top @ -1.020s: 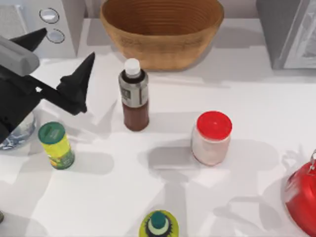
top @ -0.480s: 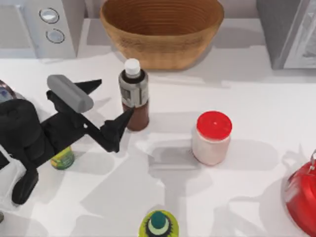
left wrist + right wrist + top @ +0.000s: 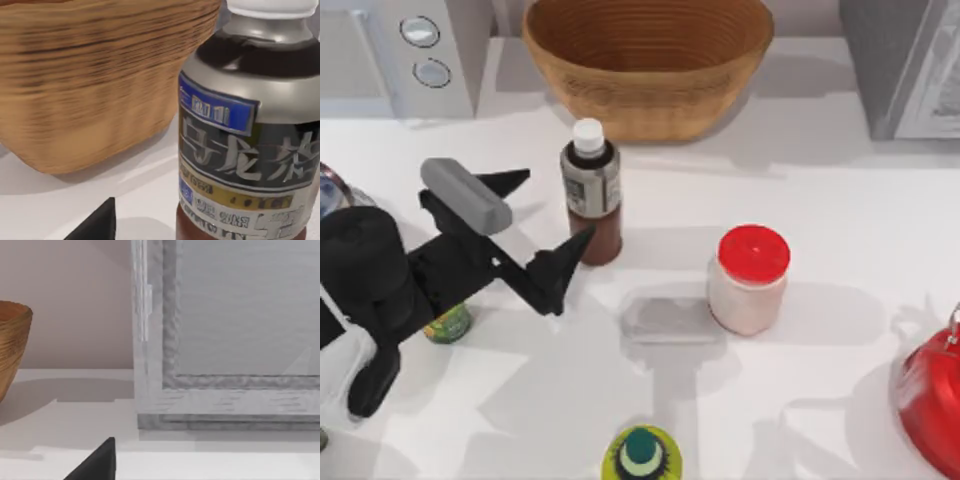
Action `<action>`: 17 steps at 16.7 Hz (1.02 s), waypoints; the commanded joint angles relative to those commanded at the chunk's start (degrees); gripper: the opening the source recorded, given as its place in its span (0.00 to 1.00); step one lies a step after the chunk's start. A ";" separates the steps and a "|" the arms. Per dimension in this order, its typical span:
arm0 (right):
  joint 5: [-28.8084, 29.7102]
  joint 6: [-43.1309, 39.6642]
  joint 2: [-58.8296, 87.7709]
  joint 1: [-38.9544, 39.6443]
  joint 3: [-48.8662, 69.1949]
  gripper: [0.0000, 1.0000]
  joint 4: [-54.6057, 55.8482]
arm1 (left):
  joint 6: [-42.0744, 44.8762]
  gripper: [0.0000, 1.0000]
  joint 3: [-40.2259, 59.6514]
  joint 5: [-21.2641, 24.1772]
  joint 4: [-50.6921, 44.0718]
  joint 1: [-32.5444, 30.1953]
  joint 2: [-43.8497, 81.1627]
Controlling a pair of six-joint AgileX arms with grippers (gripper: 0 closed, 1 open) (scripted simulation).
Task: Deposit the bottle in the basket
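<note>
The left arm's black two-finger gripper [image 3: 540,215] is spread wide, holding nothing, its two tips flanking open table just left of the tall slim brown-liquid bottle with white cap and grey label [image 3: 591,192]. The bottle stands upright, its long axis vertical, to the gripper's right and not yet between the fingers. Just beyond it sits the large oval tan wicker basket [image 3: 650,95]. My left arm is clearly nearer.

A white tabletop [image 3: 840,200] carries soft grey shadows. A grey appliance with two round dials [image 3: 420,50] stands at its far left corner, a grey framed cabinet [image 3: 910,65] at its far right corner. Behind is a pale pinkish wall [image 3: 70,295].
</note>
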 joint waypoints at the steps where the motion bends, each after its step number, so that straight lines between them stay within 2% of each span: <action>1: 0.00 0.00 0.00 0.00 0.00 1.00 0.00 | -0.08 1.00 0.23 -0.30 -0.45 -0.40 -0.38; 9: 0.00 0.00 0.00 0.00 0.00 1.00 0.00 | -0.90 1.00 9.72 -5.97 -7.16 -6.45 1.72; 13: 0.00 0.00 0.00 0.00 0.00 1.00 0.00 | -0.91 1.00 14.51 -6.21 -6.68 -6.73 7.14; 17: 0.00 0.00 0.00 0.00 0.00 1.00 0.00 | -0.87 1.00 15.15 -6.05 -6.30 -6.54 8.27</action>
